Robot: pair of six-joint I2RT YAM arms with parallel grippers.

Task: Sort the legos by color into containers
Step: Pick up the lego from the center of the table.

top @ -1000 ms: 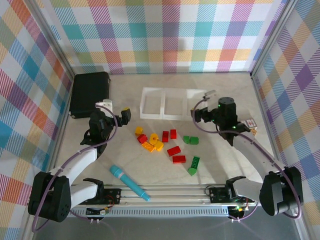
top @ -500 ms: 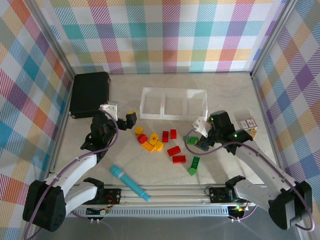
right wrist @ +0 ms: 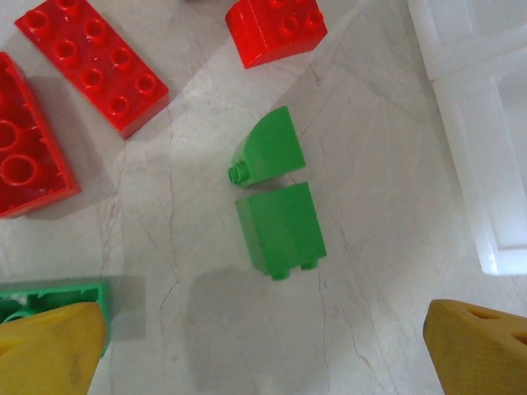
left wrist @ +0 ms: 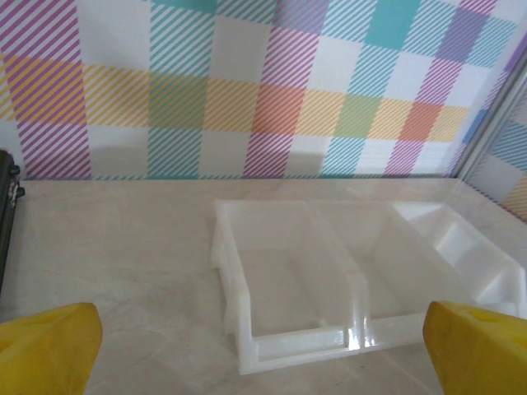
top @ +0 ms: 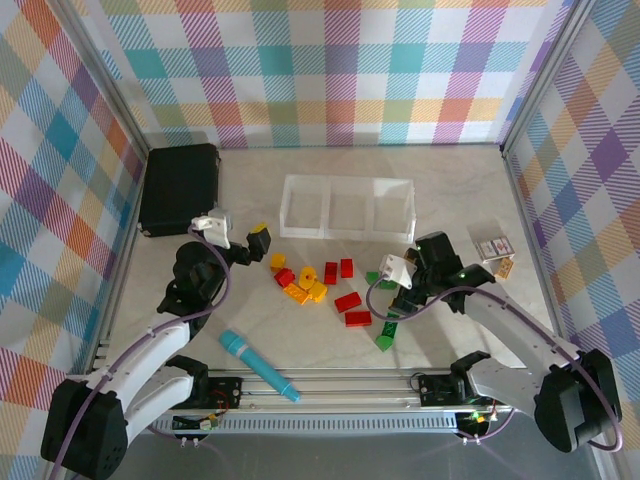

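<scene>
Right gripper [right wrist: 265, 350]: jaws wide apart, nothing held, hovering above table [right wrist: 370, 271]. Two green legos [right wrist: 278, 226] on table between fingers, just ahead of tips, close together. Red legos [right wrist: 95, 62] further ahead, left side. Tray [right wrist: 486, 164] off to right of fingers.
Left gripper [left wrist: 262, 358]: jaws wide apart, nothing held, pointing nearly level toward back wall, tray lower down ahead and to the right. Yellow legos [top: 305, 285] to its right; black case [top: 178, 188] to its left.
</scene>
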